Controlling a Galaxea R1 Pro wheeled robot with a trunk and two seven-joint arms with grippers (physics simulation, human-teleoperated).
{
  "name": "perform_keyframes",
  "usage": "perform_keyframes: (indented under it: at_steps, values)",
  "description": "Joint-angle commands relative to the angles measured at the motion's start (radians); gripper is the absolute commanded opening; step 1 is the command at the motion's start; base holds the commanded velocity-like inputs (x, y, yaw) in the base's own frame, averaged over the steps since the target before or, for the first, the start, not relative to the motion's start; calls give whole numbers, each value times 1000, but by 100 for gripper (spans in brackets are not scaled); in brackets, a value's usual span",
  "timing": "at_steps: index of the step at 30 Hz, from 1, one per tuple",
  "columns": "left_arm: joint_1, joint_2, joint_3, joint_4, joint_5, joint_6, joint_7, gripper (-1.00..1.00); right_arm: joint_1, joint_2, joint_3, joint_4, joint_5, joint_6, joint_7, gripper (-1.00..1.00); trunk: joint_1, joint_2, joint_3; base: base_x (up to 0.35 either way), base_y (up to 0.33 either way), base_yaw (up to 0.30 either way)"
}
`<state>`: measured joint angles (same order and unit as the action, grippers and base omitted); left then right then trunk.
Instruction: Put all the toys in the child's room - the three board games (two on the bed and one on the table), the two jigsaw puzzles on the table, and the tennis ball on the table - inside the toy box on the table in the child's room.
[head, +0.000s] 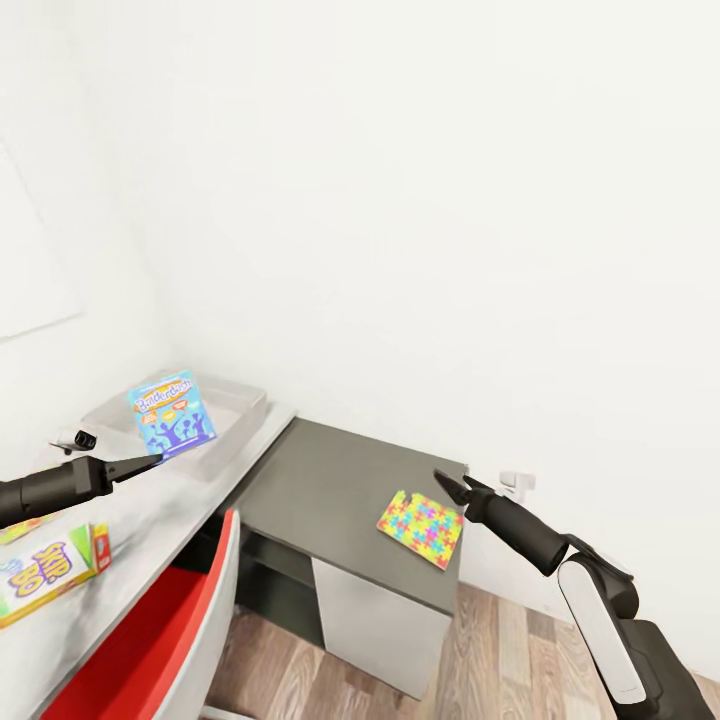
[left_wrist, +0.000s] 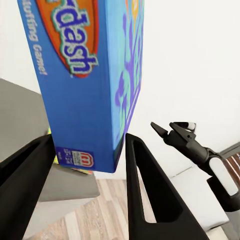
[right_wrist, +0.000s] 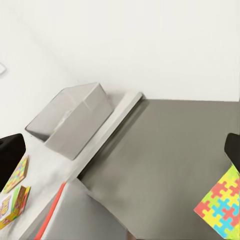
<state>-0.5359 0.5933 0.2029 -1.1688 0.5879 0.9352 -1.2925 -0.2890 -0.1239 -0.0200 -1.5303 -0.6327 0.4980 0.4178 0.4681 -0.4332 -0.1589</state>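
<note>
Left gripper clamping blue board game (upright, over toy box), right gripper fingers spread, empty, beside 1 jigsaw puzzle on dark table section

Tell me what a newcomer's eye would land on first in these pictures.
First the blue board game, held upright by the left gripper in front of the grey toy box on the pale table. Next the bright jigsaw puzzle lying flat at the right edge of the dark lower section, with the open right gripper just beside it. Another colourful game box lies near the red chair.
</note>
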Motion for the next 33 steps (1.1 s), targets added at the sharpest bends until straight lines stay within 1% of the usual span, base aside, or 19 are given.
perform_keyframes:
  at_steps: [1,9,14,17,20,23,28,33]
  values:
    - [-1,0,0,0,6,9,-1,-100,-1,0,-1,-1,-7,8,1,100,1,-2,0,304,0,0]
    - [-1,0,0,0,6,8,-1,-100,-1,1,-7,-1,-7,9,0,100,1,-2,13,295,2,0]
    - [-1,0,0,0,6,8,-1,-100,-1,1,-9,-1,-7,11,-2,100,1,-2,20,293,104,0]
    - [-1,0,0,0,6,8,-1,-100,-1,1,-13,-1,-7,14,-3,100,1,-2,22,272,93,0]
    - [-1,0,0,0,6,8,-1,-100,-1,2,-33,-1,-7,15,-4,100,1,-2,22,209,27,0]
    - [-1,0,0,0,6,8,-1,-100,-1,3,-44,-1,-7,16,-4,100,1,-2,22,192,71,0]
    - [-1,-1,-1,0,6,8,-1,-100,-1,3,-49,-1,-7,15,-4,100,1,-2,22,231,46,0]
    - [-1,-1,-2,0,7,8,-1,-100,-1,2,-49,-1,-8,17,-4,100,1,-2,22,63,4,0]
